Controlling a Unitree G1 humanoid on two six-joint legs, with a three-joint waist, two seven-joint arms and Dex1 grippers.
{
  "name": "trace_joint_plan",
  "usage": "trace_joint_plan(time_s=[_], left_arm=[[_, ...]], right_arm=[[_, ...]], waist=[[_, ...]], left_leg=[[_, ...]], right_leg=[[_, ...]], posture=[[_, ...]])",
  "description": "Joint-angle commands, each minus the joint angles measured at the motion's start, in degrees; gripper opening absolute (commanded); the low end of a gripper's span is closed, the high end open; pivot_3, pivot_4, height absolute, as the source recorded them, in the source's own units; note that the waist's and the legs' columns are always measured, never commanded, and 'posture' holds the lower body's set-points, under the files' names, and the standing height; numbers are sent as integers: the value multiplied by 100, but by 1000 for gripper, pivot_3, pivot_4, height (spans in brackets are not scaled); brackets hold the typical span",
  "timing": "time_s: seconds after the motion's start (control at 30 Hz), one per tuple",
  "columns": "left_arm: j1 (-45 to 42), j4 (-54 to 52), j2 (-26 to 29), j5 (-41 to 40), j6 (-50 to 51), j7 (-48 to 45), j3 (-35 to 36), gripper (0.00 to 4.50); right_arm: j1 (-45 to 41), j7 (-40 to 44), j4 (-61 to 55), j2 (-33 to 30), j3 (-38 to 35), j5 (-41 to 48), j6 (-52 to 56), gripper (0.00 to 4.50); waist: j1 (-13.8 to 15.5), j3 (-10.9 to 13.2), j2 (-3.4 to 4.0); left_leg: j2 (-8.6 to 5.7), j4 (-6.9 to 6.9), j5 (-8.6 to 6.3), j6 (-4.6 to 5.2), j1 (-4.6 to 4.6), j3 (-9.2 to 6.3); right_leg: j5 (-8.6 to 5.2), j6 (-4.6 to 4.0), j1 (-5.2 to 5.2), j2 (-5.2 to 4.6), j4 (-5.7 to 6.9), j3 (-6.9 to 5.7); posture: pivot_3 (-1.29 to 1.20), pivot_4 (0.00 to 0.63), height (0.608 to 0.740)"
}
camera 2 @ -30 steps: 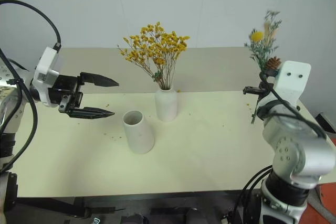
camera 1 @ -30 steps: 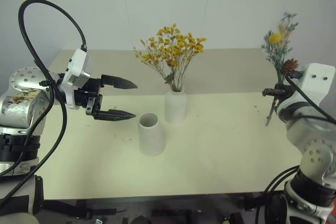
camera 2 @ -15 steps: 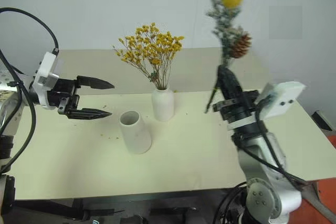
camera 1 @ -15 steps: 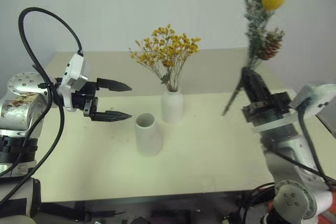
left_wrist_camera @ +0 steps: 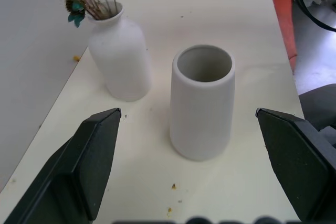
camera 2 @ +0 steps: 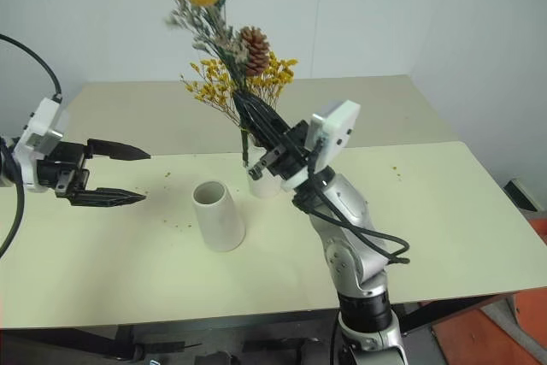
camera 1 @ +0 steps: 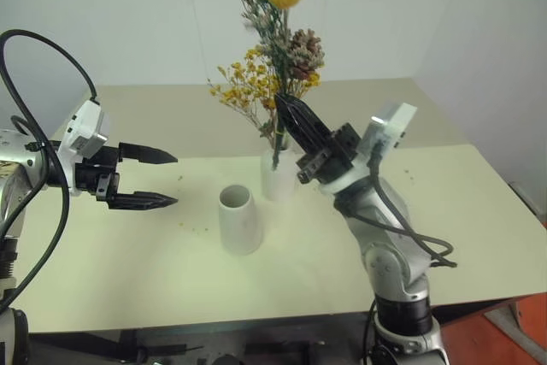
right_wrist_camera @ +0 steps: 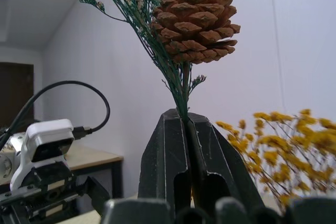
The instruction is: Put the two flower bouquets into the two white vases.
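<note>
The right gripper (camera 1: 292,115), clamped on the grey-green bunch (camera 1: 278,36) held upright, hangs above and right of the wide-mouthed vase (camera 1: 238,219), farther from it than the spread left gripper (camera 1: 162,180).

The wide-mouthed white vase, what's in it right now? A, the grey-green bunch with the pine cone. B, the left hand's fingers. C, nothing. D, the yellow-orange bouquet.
C: the wide-mouthed vase shows a bare interior, while the right hand holds the grey-green bunch aloft.
</note>
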Motion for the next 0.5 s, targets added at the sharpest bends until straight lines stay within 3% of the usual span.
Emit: trace_joint_plan(time_s=[0.03,0.5], left_arm=[[259,-246,99,-55,18,144,291,4500],[563,-463,72,-67,97,374,322,4500]], right_arm=[[-139,4,94,217,116,2,-278,12],[388,196,725,712,761,-79,-689,12]], waist=[[3,0,0],[3,0,0]], left_leg=[[0,0,0,0,-1,0],[0,0,0,-1,2,0]], right_leg=[[0,0,-2,0,0,0],[0,0,-2,0,8,0]], posture=[[0,150,740],[0,150,740]])
